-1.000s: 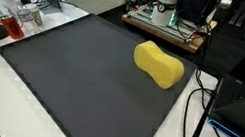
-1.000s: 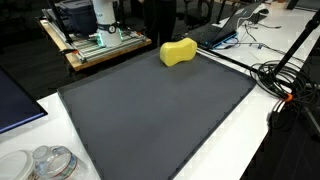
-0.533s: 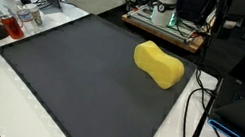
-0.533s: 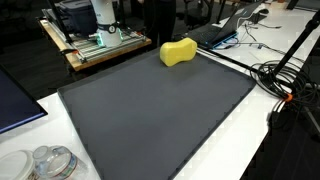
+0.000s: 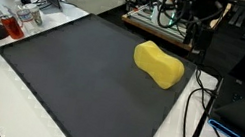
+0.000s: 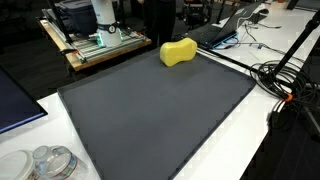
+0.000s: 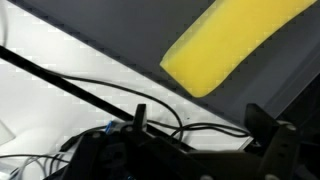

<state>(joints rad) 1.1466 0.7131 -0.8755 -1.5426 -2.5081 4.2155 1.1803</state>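
Note:
A yellow, peanut-shaped sponge (image 5: 159, 64) lies near the far right corner of a dark grey mat (image 5: 71, 75); it also shows at the mat's far edge (image 6: 178, 51). My gripper (image 5: 196, 31) hangs in the air just beyond that corner, above and behind the sponge and apart from it. In the wrist view the sponge (image 7: 235, 45) fills the upper right, and the gripper (image 7: 203, 125) is open with only black cables on the white table between its fingers (image 7: 266, 125).
Black cables (image 5: 196, 112) run along the mat's right side, and more are piled nearby (image 6: 278, 75). A wooden platform with equipment (image 6: 95, 45) stands behind the mat. Glass jars (image 6: 50, 162) and containers (image 5: 8, 24) sit on the white table.
The arm with its gripper has come into the exterior view at the top, behind the sponge. The sponge has not moved.

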